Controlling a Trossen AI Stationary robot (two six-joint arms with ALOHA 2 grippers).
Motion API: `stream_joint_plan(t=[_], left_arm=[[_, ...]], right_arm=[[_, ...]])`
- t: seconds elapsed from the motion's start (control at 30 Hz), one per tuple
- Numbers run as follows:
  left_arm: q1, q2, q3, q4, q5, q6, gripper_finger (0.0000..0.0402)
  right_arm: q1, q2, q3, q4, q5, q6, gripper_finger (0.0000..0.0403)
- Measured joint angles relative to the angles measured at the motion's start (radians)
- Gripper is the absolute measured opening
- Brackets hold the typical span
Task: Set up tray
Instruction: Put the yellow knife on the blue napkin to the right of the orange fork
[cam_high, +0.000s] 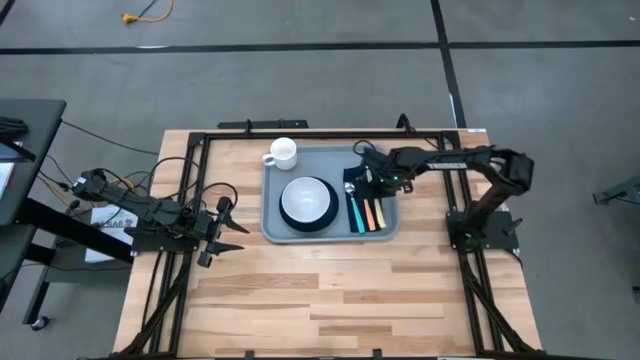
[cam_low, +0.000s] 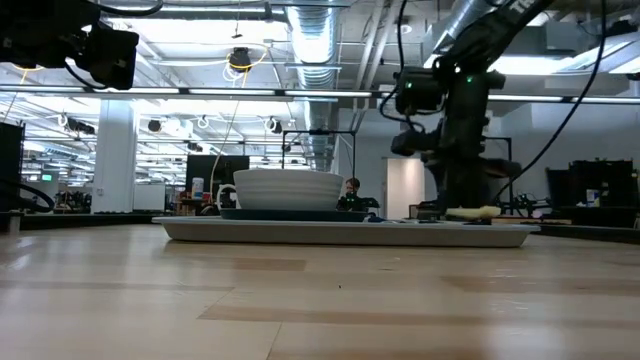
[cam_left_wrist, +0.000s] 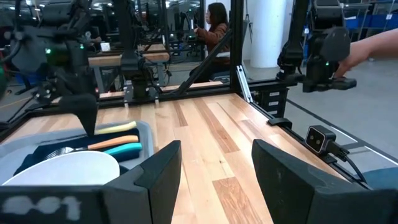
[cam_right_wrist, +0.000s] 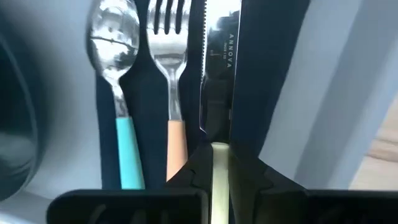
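Observation:
The light grey-blue tray (cam_high: 272, 228) sits at the far middle of the wooden table. On its right part lies a dark navy napkin (cam_right_wrist: 273, 74) with a teal-handled spoon (cam_right_wrist: 115, 74) and a peach-handled fork (cam_right_wrist: 169, 68) side by side. My right gripper (cam_high: 374, 180) hangs over the napkin, pointing steeply down, shut on a knife (cam_right_wrist: 219, 56) that runs parallel to the fork. My left gripper (cam_high: 226, 228) waits open and level at the table's left edge, holding nothing. My right gripper pinches the knife's pale handle (cam_right_wrist: 219, 163) between its two fingers, close to where the blade begins. The fingers come from above, one on each side of the handle. The blade points away over the napkin; whether the knife rests on it I cannot tell.
A white bowl (cam_high: 306, 198) on a dark plate fills the tray's middle, and a white mug (cam_high: 283, 152) stands at its far left corner. Black frame rails (cam_high: 320, 132) border the table. Bare wood (cam_high: 330, 300) lies on the near side. A person (cam_left_wrist: 214, 25) sits in the room beyond.

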Motion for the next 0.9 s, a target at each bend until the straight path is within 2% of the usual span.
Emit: stream_joint_plan(t=[0.17,0.63,0.73,0.9], left_arm=[[0.000,0.000,0.000,-0.009,0.000,0.000,0.0187],[0.000,0.000,0.000,-0.011,0.000,0.000,0.0187],[0.000,0.000,0.000,-0.014,0.000,0.001,0.0187],[0.000,0.000,0.000,-0.014,0.000,0.001,0.0187]], right_arm=[[-0.005,0.047,0.000,0.013,-0.034,0.003,0.0016],[-0.001,0.066,0.000,-0.005,-0.013,0.055,0.0017],[0.008,0.066,0.000,-0.005,-0.012,0.060,0.0037],[0.027,0.066,0.000,-0.013,-0.013,0.071,0.0095]])
